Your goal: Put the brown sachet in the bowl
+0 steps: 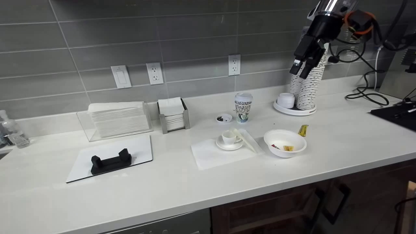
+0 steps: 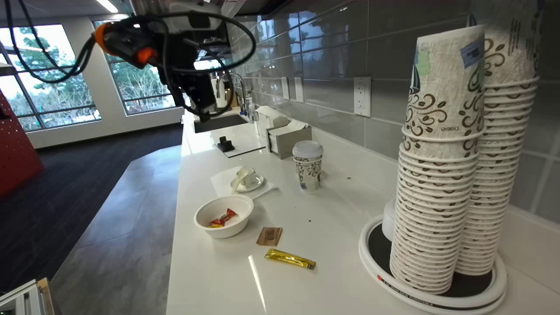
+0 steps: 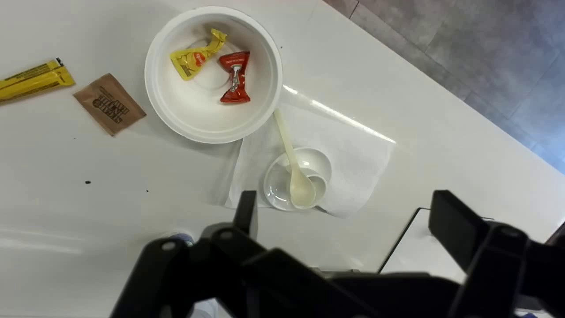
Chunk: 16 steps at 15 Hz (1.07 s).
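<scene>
The brown sachet [image 3: 109,104] lies flat on the counter beside the bowl in the wrist view and in an exterior view [image 2: 269,236]. I cannot make it out in an exterior view where the bowl stands in front. The wide white bowl [image 3: 190,117] shows in both exterior views [image 1: 286,154] [image 2: 227,232]. It holds a yellow wrapped sweet [image 3: 192,59] and a red wrapped sweet [image 3: 236,79]. My gripper [image 3: 346,210] is open and empty, its fingers wide apart. It hangs high above the counter in both exterior views [image 1: 300,70] [image 2: 204,114].
A yellow stick packet [image 2: 290,258] lies near the sachet. A saucer [image 1: 228,147] with cup and spoon sits on a napkin beside the bowl. A lidded paper cup [image 1: 243,107] stands behind. Tall cup stacks [image 2: 437,197] stand on a turntable near the wall.
</scene>
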{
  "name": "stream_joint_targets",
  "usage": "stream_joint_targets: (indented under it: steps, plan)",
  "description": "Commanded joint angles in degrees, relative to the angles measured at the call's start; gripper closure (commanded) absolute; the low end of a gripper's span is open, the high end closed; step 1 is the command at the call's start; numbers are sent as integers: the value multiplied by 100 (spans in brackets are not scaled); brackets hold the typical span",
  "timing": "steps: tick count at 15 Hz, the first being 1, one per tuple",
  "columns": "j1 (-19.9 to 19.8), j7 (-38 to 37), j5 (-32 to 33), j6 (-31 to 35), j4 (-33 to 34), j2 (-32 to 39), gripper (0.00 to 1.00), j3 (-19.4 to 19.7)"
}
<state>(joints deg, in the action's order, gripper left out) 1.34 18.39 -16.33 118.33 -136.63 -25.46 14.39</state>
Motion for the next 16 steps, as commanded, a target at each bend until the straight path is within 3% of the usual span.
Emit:
stream_joint_targets:
  steps: [1,7,16]
  plan:
    - [13,898,-517,-40,432,908,0,317]
    - [-398,1922,-1192,516,916,2216,0,478]
    - [-1360,2681,-1711,1501,1405,3732,0,15]
